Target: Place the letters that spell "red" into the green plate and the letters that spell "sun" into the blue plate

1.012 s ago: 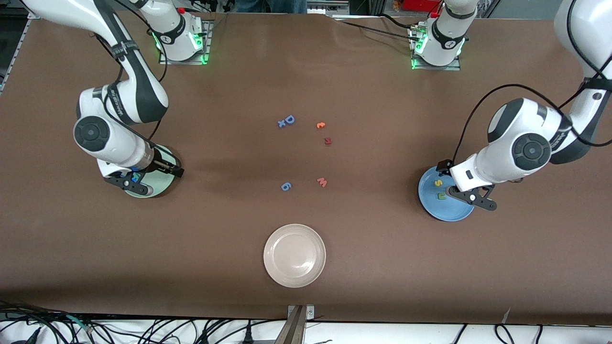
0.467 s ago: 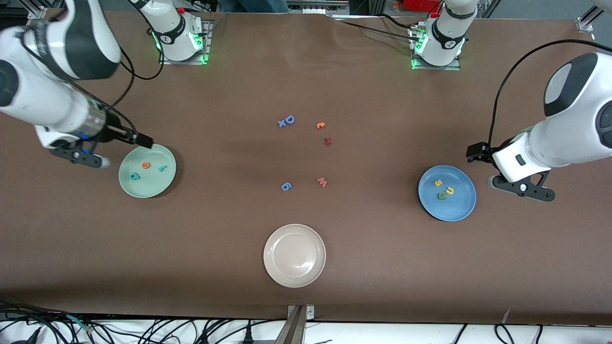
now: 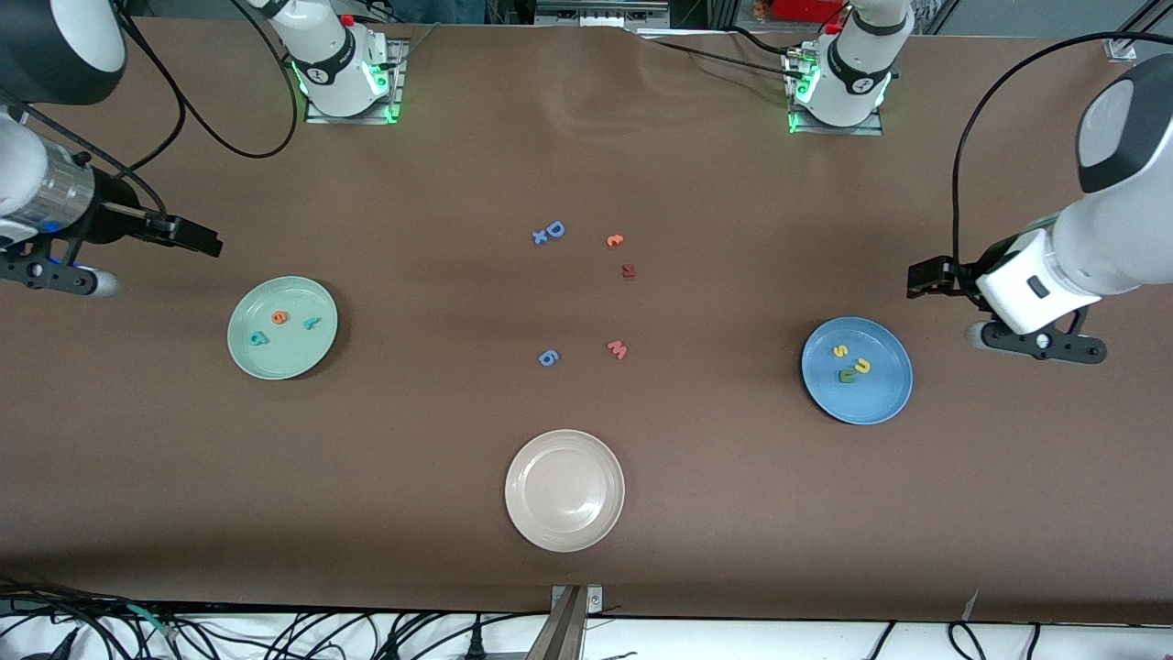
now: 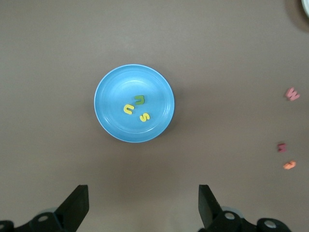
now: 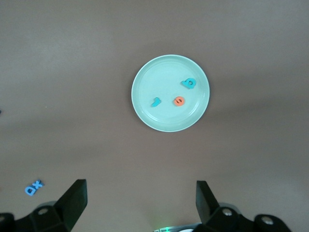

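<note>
The green plate (image 3: pixel 289 356) holds the orange "e" (image 3: pixel 280 317), the teal "r" (image 3: pixel 312 323) and the teal "d" (image 3: pixel 259 337). My right gripper (image 3: pixel 60 278) hangs open and empty over bare table, off the plate toward the right arm's end. The blue plate (image 3: pixel 872 400) holds the yellow "s" (image 3: pixel 839 350), the yellow arch (image 3: pixel 862 366) and the olive arch (image 3: pixel 848 375). My left gripper (image 3: pixel 1040 342) is open and empty over the table beside that plate. From high up, the right wrist view shows the green plate (image 5: pixel 142 79) and the left wrist view the blue plate (image 4: pixel 105 86).
A beige plate (image 3: pixel 564 527) sits near the front edge at mid-table. Loose letters lie in the middle: a blue "D" (image 3: pixel 554 229), an orange one (image 3: pixel 614 240), a dark red one (image 3: pixel 628 270), a pink "w" (image 3: pixel 617 349) and a blue one (image 3: pixel 547 357).
Both arms have risen and drawn away from their plates toward the table's ends. The letters they hid in the plates now show. No letter has moved.
</note>
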`<state>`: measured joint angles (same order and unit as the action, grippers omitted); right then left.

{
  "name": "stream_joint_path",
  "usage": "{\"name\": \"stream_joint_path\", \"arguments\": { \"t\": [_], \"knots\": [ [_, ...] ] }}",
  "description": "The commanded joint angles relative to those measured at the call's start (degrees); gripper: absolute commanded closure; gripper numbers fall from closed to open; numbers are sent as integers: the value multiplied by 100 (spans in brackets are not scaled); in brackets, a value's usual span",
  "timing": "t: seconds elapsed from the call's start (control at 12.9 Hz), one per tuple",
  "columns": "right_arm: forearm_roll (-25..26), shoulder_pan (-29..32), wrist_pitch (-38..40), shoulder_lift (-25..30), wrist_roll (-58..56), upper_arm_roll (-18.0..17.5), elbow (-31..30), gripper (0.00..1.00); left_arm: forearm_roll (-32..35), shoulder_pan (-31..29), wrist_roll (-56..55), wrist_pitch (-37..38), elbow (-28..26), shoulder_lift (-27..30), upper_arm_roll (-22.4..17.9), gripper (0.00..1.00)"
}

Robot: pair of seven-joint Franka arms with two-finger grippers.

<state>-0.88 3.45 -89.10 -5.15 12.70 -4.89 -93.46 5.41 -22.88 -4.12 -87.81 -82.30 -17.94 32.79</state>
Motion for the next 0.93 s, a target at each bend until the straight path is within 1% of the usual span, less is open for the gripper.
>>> {"name": "stream_joint_path", "arguments": {
  "t": [0.0,0.08,0.16,0.23,0.39,0.47,0.7,0.86],
  "knots": [
    [70,-221,332,-48,-250,243,398,0,-303,993,60,10,-41,430,-1271,0],
    [79,-326,402,-39,-260,269,425,0,-312,1214,121,-165,-110,553,-1510,0],
    [88,-423,411,-22,-251,322,443,0,-304,1390,209,-497,-268,746,-1704,0],
    [114,-537,472,5,-242,331,512,0,-382,1566,253,-700,-522,913,-1924,0],
    [123,-556,429,31,-251,331,539,0,-768,2110,253,-1026,-953,1229,-2582,0],
    [123,-547,420,75,-260,340,522,0,-778,2191,340,-1167,-1207,1431,-2681,0],
    [106,-530,359,110,-277,358,504,0,-734,2192,587,-1203,-1657,1863,-2691,0],
    [71,-564,184,154,-347,471,469,0,-717,2148,596,-1369,-1947,2091,-2691,0]
  ]
}}
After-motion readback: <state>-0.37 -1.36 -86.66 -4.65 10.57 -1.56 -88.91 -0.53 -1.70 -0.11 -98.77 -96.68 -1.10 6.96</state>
